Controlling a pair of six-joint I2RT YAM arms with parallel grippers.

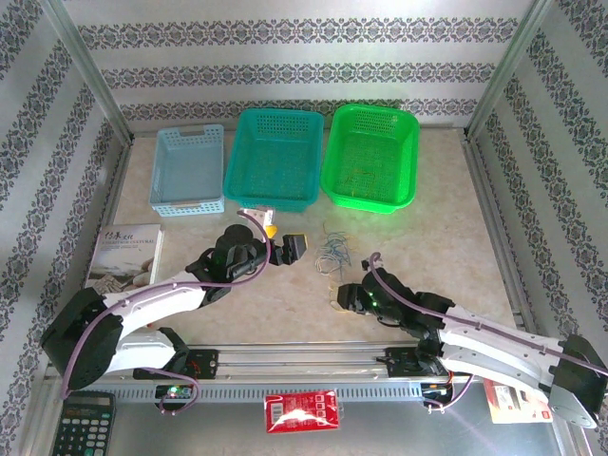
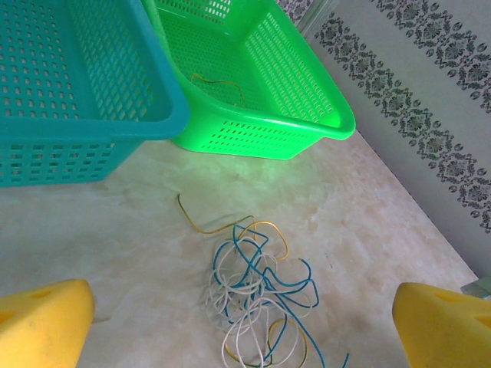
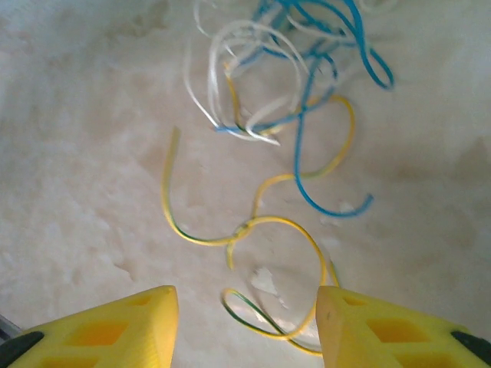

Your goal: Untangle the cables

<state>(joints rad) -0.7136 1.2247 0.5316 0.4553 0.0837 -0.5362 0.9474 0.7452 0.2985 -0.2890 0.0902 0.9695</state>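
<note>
Left wrist view: yellow strand (image 2: 207, 76) lying inside green basket (image 2: 253, 132).

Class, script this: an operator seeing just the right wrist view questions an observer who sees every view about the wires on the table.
Operator: Besides the tangle of thin blue, white and yellow wires ahead of the right claw, is any wire elsewhere?
Observer: Yes, one thin yellow wire lies inside the bright green perforated plastic basket.
Operator: Where is the other arm?
Observer: The left claw hangs open beside the tangle, near the teal perforated plastic basket.
</note>
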